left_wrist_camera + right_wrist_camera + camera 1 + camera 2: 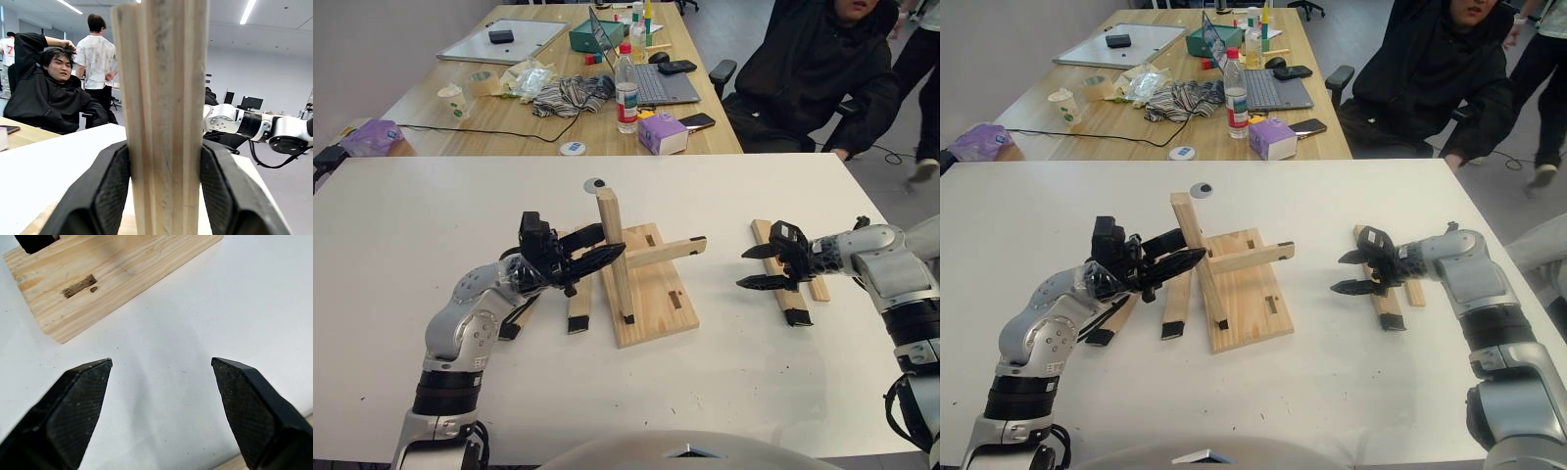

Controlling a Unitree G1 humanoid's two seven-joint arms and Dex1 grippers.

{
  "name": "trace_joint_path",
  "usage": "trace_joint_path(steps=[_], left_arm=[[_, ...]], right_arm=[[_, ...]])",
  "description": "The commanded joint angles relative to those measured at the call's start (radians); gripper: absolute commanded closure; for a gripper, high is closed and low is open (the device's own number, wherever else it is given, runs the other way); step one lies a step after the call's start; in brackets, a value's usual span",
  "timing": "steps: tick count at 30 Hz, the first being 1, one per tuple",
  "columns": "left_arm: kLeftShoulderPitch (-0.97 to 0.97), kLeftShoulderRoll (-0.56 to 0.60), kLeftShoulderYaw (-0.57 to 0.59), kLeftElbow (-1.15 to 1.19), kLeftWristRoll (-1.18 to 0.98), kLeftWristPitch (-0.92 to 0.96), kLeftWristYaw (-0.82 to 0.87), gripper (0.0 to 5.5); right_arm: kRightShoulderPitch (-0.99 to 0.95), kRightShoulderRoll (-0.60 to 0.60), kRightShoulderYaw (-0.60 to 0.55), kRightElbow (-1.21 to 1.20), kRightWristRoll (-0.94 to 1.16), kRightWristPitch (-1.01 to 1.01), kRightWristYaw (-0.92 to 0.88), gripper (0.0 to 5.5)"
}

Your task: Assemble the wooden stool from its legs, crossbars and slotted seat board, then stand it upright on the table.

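White surface (431, 215) runs the width of the scene. Its far edge butts against a wooden table (460, 108) that carries a water bottle (626, 88), a laptop (651, 78) and other clutter.

The left end effector (607, 257) is clenched on a wooden stool leg (612, 230). In the left wrist view both pads (112, 196) press flat against the wood on either side. That leg stands nearly upright, leaning a little. Its black-tipped lower end is on the slotted seat board (651, 308), which lies flat near the middle of the surface.

A second wooden piece (666, 251) sticks out from the upright leg, raised above the board, its black-capped end pointing to the robot's right.

The right end effector (744, 268) is spread wide and holds nothing. It hovers just above the surface, its tips pointing toward the board. Behind it, two more wooden pieces (793, 305) lie side by side.

Just left of the board lies another black-tipped piece (579, 311), close under the left arm.

A strip of white surface separates the board's right edge from the right end effector. A wider band lies between the board and the near edge. A small round disc (595, 183) sits beyond the leg, toward the far edge.
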Motion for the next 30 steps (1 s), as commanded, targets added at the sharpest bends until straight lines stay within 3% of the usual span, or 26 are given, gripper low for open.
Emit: trace_joint_path(steps=[1, 19, 30], left_arm=[[0.008, 0.023, -0.003, 0.000, 0.055, -0.030, -0.001, 3.47], [-0.006, -0.002, 0.005, -0.037, 0.077, -0.089, 0.009, 3.47], [0.056, 0.029, -0.051, 0.027, 0.145, -0.126, -0.052, 3.47]], right_arm=[[-0.013, 0.003, 0.000, -0.013, -0.007, -0.006, 0.003, 1.75], [-0.020, 0.004, 0.005, -0.011, -0.010, -0.013, 0.010, 1.75], [-0.024, 0.000, 0.003, 0.000, -0.018, -0.023, 0.016, 1.75]])
